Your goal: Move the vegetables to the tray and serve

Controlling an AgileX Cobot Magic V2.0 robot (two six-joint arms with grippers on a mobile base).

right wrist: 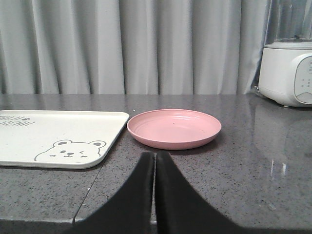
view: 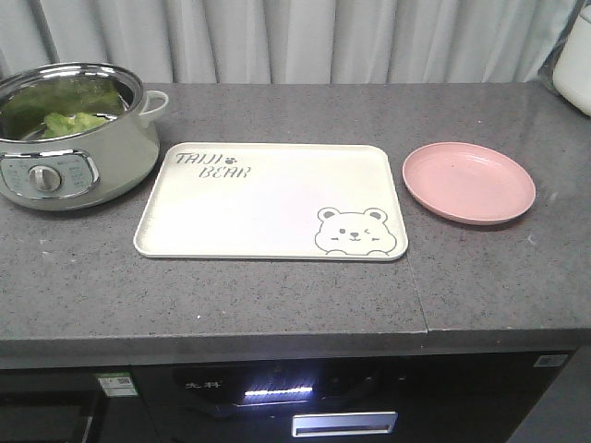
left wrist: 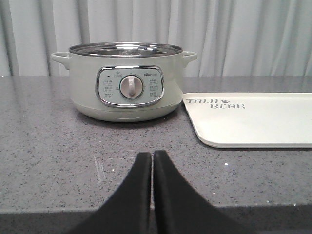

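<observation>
Lettuce leaf [view: 76, 121] lies inside electric pot [view: 111, 171] at left of counter [view: 277, 305]; bear tray [view: 268, 198] just right of pot; pink plate [view: 468, 182] right of tray. L gripper [left wrist: 152, 156] & R gripper [right wrist: 155, 156] both closed tight, holding nothing.

Before me runs a grey speckled stone desk [view: 277, 305], with a thin seam [view: 417, 295] crossing it toward the right. Pale pleated curtains [view: 369, 41] hang behind. Under its front edge, a dark appliance [view: 277, 406] shows a lit strip.
</observation>
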